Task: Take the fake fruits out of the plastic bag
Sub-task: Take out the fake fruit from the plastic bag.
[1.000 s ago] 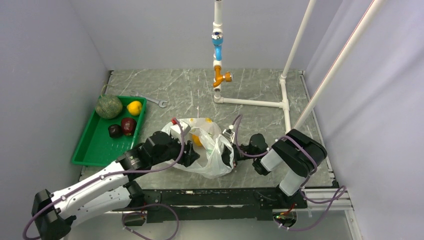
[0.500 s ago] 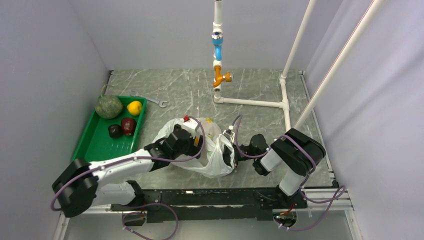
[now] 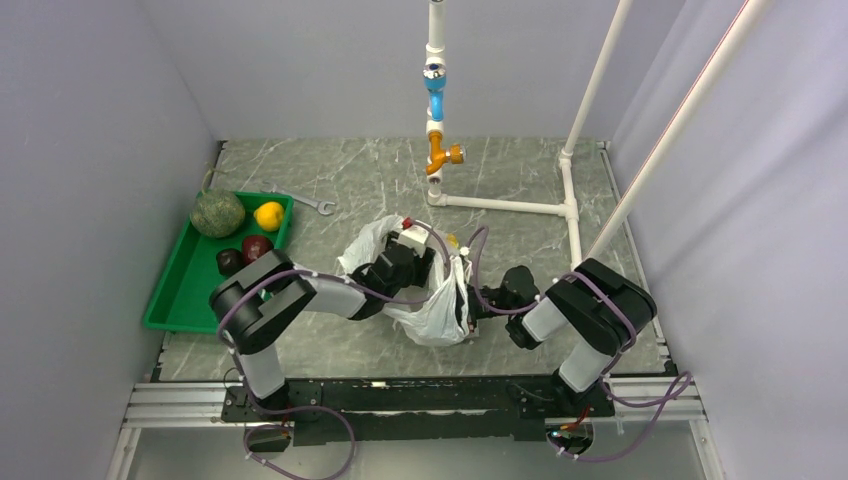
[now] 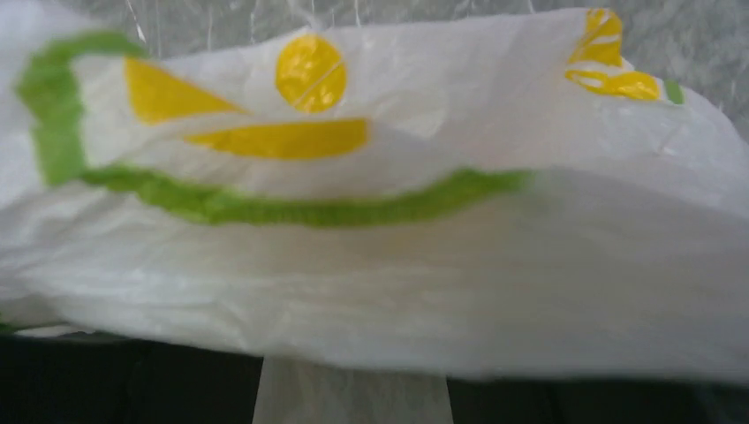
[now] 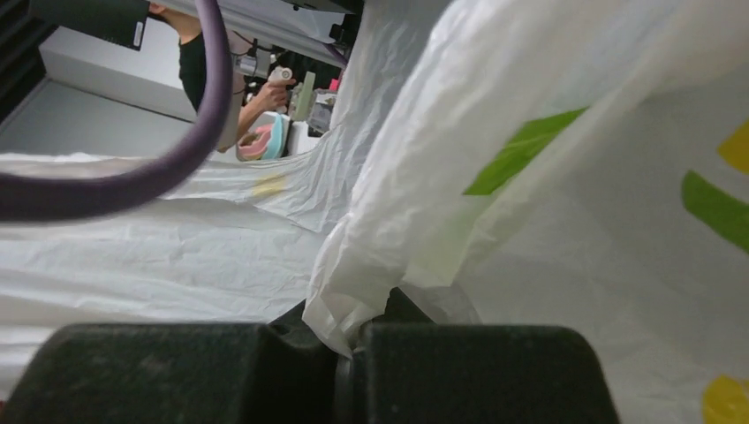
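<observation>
The plastic bag (image 3: 425,305) lies crumpled at the table's middle, white with yellow and green prints. It fills the left wrist view (image 4: 371,265), where a faint orange tint shows through the plastic. My left gripper (image 4: 351,393) is pushed into the bag, jaws apart with plastic between them; in the top view its fingers are hidden by the bag. My right gripper (image 3: 466,310) is shut on a bunched fold of the bag (image 5: 353,291) at its right side. A green melon (image 3: 218,213), a yellow lemon (image 3: 268,215) and a dark red apple (image 3: 257,247) lie in the green tray (image 3: 185,300).
Another small dark fruit (image 3: 229,262) lies in the tray. A white pipe frame with a blue and orange valve (image 3: 437,150) stands at the back. A wrench (image 3: 312,204) lies beside the tray. Grey walls close in left, right and behind.
My left arm has swung right and reached deeper into the bag. The bag has bunched toward the right gripper, and the orange-yellow thing seen in its mouth is now covered.
</observation>
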Action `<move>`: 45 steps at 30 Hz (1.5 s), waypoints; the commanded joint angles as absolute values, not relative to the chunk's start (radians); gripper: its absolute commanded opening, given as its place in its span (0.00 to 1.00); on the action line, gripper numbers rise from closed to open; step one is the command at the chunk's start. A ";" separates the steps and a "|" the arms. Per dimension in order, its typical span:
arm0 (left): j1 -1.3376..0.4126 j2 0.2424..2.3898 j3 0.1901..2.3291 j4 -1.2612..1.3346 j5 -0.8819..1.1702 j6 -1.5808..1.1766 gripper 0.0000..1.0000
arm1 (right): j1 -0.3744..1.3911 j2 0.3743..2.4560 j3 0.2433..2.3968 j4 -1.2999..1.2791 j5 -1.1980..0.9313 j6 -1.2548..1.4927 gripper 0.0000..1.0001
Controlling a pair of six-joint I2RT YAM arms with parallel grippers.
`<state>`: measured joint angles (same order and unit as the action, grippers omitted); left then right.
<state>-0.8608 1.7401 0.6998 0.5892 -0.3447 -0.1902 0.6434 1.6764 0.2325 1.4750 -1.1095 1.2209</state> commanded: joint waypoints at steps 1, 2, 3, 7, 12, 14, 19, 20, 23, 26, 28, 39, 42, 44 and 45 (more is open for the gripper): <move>-0.857 1.774 0.749 0.773 -0.415 -0.174 0.52 | 0.644 1.617 0.237 1.512 -1.129 1.140 0.00; -0.862 1.758 0.741 0.773 -0.415 -0.166 0.44 | 0.644 1.603 0.236 1.482 -1.128 1.122 0.00; -0.869 1.732 0.726 0.765 -0.402 -0.145 0.37 | 0.643 1.584 0.234 1.443 -1.124 1.097 0.00; -0.892 1.558 0.713 0.516 -0.339 -0.114 0.19 | 0.634 1.428 0.248 0.980 -1.052 0.809 0.00; -0.889 1.279 0.675 0.174 -0.226 -0.207 0.12 | 0.627 1.200 0.325 0.392 -0.756 0.455 0.00; -0.889 1.187 0.660 0.073 -0.168 -0.245 0.12 | 0.612 1.152 0.322 0.342 -0.678 0.438 0.00; -0.889 1.002 0.608 -0.086 -0.114 -0.333 0.11 | 0.585 1.200 0.309 0.388 -0.711 0.462 0.00; -0.888 0.965 0.604 -0.108 -0.103 -0.345 0.11 | 0.582 1.211 0.304 0.413 -0.725 0.476 0.00; -0.888 0.899 0.604 -0.165 -0.055 -0.356 0.11 | 0.581 1.228 0.300 0.460 -0.758 0.516 0.00; -0.889 0.851 0.615 -0.242 -0.011 -0.357 0.11 | 0.578 1.211 0.305 0.461 -0.764 0.537 0.00; -0.890 0.822 0.626 -0.310 0.001 -0.362 0.11 | 0.568 1.180 0.310 0.436 -0.732 0.544 0.00; -0.883 0.683 0.849 -0.610 -0.218 -0.410 0.13 | 0.527 1.158 0.229 0.453 -0.719 0.515 0.00; -0.864 0.772 0.994 -0.768 -0.458 -0.383 0.15 | 0.528 1.155 0.224 0.494 -0.740 0.531 0.00; -0.810 0.829 1.050 -0.834 -0.563 -0.364 0.16 | 0.528 1.151 0.240 0.479 -0.743 0.527 0.00; -0.767 0.849 1.061 -0.840 -0.591 -0.346 0.16 | 0.528 1.146 0.246 0.470 -0.746 0.525 0.00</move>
<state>-0.8608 0.7712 0.9798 -0.6674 -0.3145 -0.3843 0.5289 1.1572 0.2230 0.3985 -0.7067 0.5282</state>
